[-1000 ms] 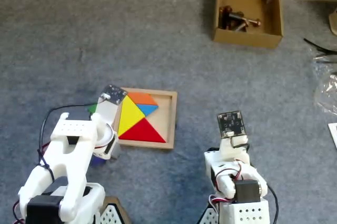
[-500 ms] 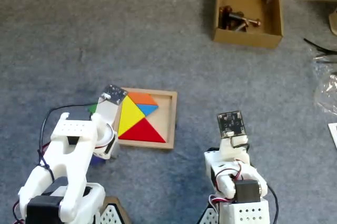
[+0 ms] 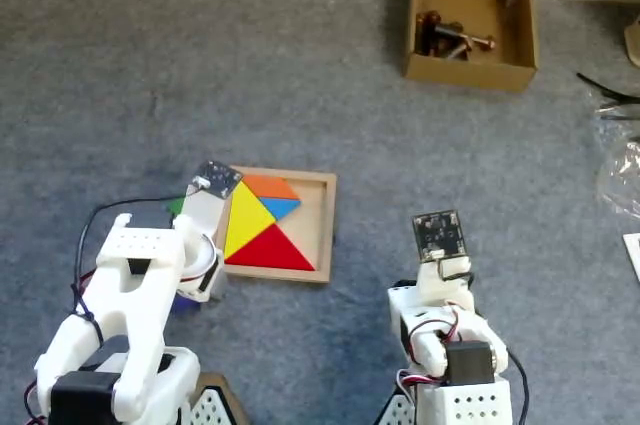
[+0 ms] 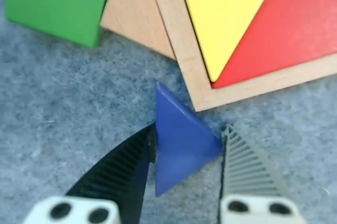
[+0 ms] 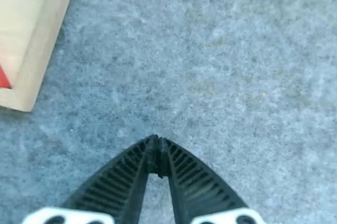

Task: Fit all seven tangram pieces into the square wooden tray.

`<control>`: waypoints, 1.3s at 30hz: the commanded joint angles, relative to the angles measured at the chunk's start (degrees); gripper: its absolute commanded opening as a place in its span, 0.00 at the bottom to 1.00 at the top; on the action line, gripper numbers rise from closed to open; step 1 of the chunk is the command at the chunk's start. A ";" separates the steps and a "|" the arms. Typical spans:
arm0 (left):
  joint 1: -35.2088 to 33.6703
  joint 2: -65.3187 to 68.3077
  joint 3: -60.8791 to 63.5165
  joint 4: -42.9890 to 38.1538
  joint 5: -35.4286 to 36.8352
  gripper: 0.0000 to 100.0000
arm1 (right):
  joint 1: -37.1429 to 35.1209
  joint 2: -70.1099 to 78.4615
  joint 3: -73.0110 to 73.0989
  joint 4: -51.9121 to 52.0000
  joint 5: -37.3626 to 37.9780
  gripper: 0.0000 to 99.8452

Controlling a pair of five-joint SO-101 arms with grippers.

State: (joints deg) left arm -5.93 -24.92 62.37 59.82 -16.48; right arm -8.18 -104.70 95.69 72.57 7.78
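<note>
In the high view the tray (image 3: 330, 230) holds the yellow piece (image 3: 246, 217), red piece (image 3: 272, 248), orange piece (image 3: 270, 186) and pale blue piece (image 3: 282, 207), bare at its 3 o'clock side; in the left wrist view the left gripper (image 4: 188, 135) pinches a dark blue triangle (image 4: 179, 145) on the surface just outside a tray corner, a green piece (image 4: 58, 2) also out; in the right wrist view the right gripper (image 5: 158, 142) hangs closed and empty.

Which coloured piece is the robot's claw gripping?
The dark blue triangle, on the carpet outside the tray, held in the left gripper; the yellow piece and red piece lie in the tray, the green piece apart.
</note>
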 commanded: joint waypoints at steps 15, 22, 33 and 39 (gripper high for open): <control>-0.66 -0.40 -9.27 -0.18 -9.23 0.00 | -0.57 -0.48 6.73 -1.01 -0.44 0.01; -0.66 -0.48 -10.24 -0.18 -15.12 0.00 | -0.57 -0.48 6.73 -1.01 -0.44 0.01; -0.66 -0.48 -12.44 -0.09 -15.12 0.00 | -0.57 -0.48 6.73 -1.01 -0.44 0.01; 0.66 -0.48 -16.57 -0.09 -14.86 0.00 | -0.57 -0.48 6.73 -1.01 -0.44 0.01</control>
State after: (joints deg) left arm -6.11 -24.84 49.98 59.82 -31.08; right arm -8.18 -104.70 95.69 72.57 7.78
